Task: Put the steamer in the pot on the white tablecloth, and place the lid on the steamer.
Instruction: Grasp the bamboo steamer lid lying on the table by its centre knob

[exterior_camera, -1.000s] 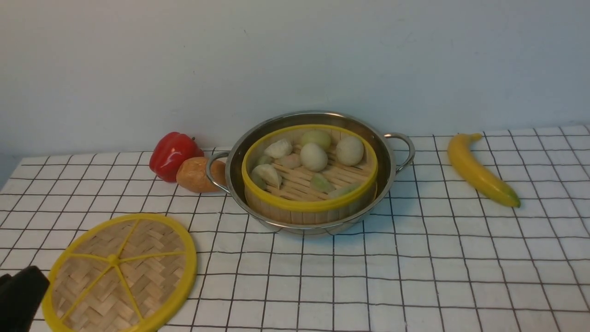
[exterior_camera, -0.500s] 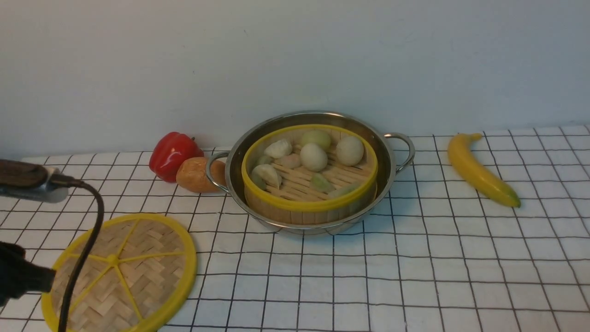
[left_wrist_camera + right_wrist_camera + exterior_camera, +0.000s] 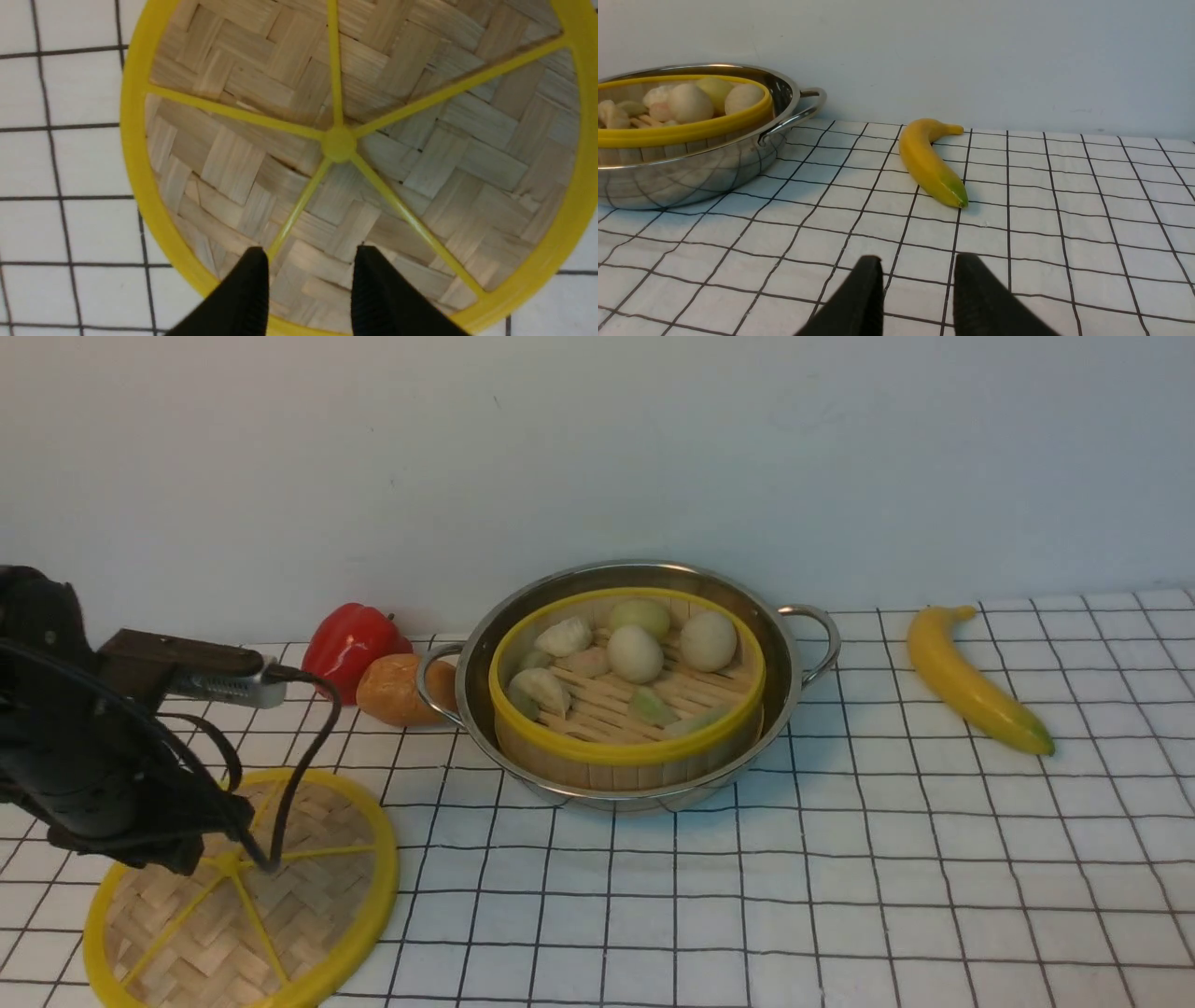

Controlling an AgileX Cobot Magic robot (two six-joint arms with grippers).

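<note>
Lid [image 3: 289, 905] lies flat on the white tablecloth [image 3: 840, 896] at my left, well apart from the pot [image 3: 780, 658] where the steamer [image 3: 625, 761] already sits. My left end effector [image 3: 310, 254] hangs over it, jaws parted and empty. I judge it best to come down astride one yellow spoke [image 3: 299, 210] near the hub [image 3: 338, 142], close firmly, and lift level so it seats squarely.

matte black left arm [image 3: 65, 775], looping black cables [image 3: 317, 747], silver connector [image 3: 233, 689], tapered black gripper fingers [image 3: 247, 298] with ribbed insides
</note>
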